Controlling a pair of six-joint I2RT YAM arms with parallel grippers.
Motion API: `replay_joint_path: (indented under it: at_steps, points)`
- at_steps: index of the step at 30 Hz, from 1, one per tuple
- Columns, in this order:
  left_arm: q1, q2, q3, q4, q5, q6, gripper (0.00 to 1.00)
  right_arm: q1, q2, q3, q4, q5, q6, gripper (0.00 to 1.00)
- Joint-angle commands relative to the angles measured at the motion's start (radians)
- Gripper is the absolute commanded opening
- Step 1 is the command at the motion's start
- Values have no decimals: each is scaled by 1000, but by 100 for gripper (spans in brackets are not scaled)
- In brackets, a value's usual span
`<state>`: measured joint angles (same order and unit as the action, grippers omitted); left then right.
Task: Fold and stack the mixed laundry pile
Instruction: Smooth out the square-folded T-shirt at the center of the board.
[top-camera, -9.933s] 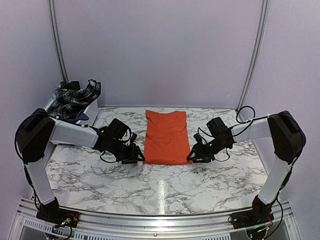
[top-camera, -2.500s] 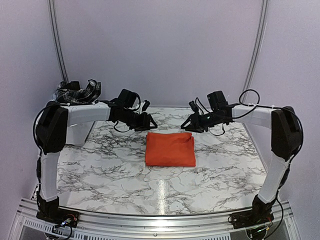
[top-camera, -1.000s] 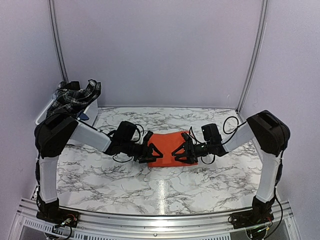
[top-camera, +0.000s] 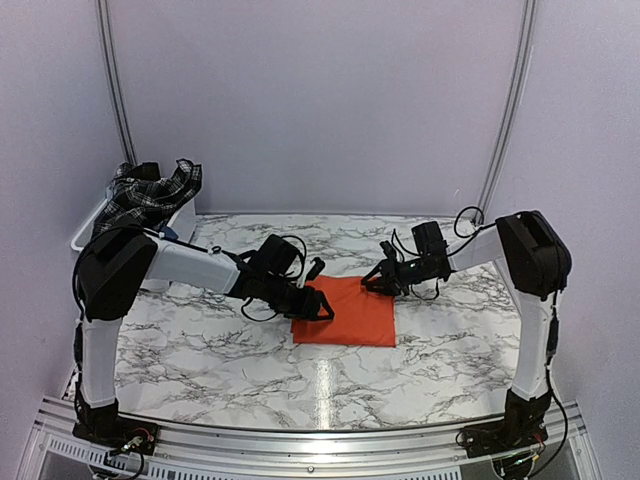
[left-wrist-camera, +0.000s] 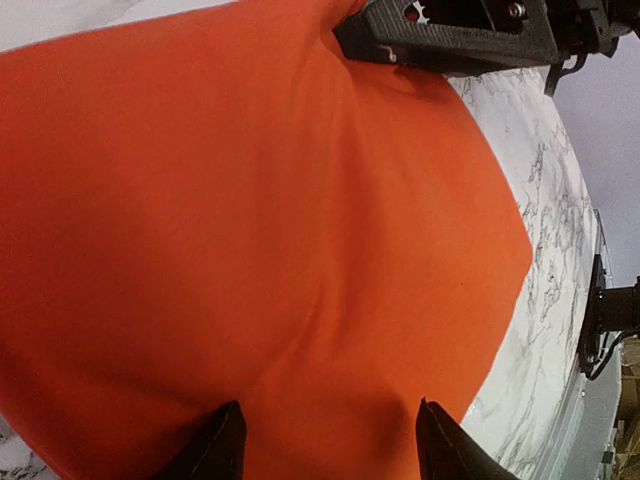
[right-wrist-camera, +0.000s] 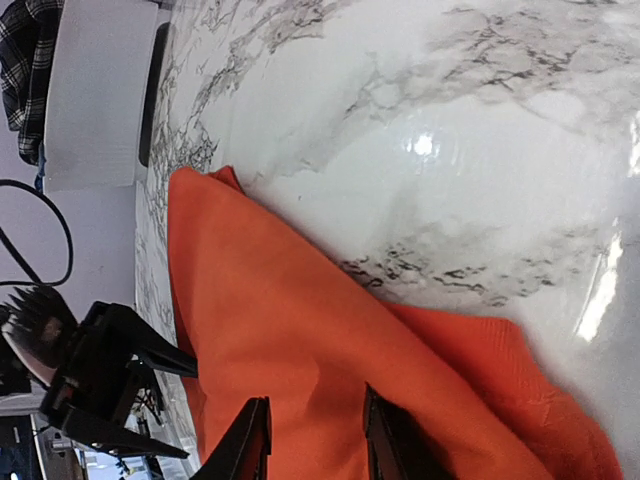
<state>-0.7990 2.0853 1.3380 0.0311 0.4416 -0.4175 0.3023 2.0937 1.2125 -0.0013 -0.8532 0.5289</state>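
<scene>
Top external view: orange T-shirt (top-camera: 345, 312) folded; plaid piece (top-camera: 150, 190), left of it, heaped in bin (top-camera: 88, 228); left gripper (top-camera: 320, 306) wide; right gripper (top-camera: 373, 285) narrow, grip uncertain.

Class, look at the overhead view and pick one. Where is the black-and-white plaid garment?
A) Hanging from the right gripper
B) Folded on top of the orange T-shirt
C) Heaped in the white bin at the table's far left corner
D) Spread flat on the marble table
C: the plaid garment is bunched up over the rim of the white bin, apart from the orange T-shirt lying mid-table.
</scene>
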Motion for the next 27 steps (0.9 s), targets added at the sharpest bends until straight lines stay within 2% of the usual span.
replay_joint_path:
  at_steps: [1,4,6,8,10,14,18,21,27]
  points:
    - [4,22,-59,-51,-43,43,61,-52,54,49,32,25,50,33]
    - [-3,-6,-91,-69,-75,71,61,-65,86,57,17,18,59,39]
    - [-31,-73,-101,-81,-139,119,62,-60,58,41,92,-81,104,46]
    - [-64,-123,-89,-102,-204,176,67,-44,-37,19,194,-138,189,55]
    - [-104,-152,-51,-134,-270,254,70,-29,-137,50,103,-120,149,62]
    - [-186,-138,49,-190,-392,394,74,-43,-299,12,-89,-62,53,62]
    - [-269,-48,158,-231,-476,572,73,-79,-442,-140,-158,-14,22,62]
    - [-326,18,238,-237,-515,682,71,-99,-537,-246,-173,3,23,62]
    - [-391,150,373,-240,-502,806,59,-128,-655,-398,-207,19,25,62]
